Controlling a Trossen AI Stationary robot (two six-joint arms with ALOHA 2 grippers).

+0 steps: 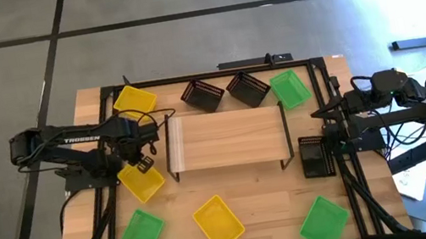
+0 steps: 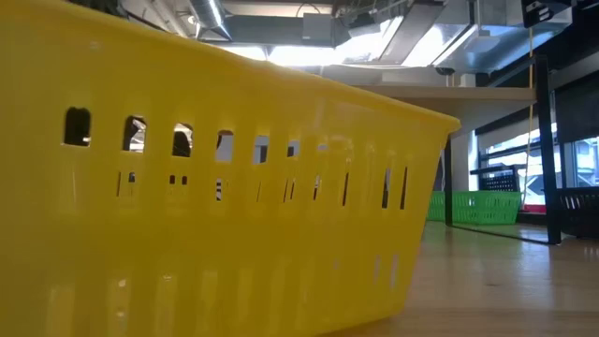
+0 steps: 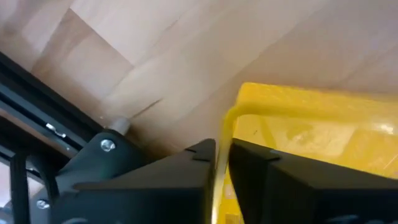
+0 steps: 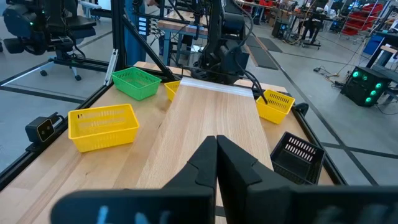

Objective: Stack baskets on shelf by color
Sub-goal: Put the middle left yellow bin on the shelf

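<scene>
Between the left gripper's (image 3: 221, 163) jaws, seemingly pinched: yellow basket (image 3: 323, 137) rim.

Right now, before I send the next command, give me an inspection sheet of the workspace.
Surface: wooden table; shelf bare on top.
Job's things: nine baskets around the shelf, three yellow, three green, three black.
Clutter: nothing seen.
Grippers: left gripper shut on the rim of a yellow basket left of the shelf; right gripper shut, empty, at the shelf's right end.
Cables: loops by the right arm's base.
Surroundings: grey floor, workshop benches beyond.
</scene>
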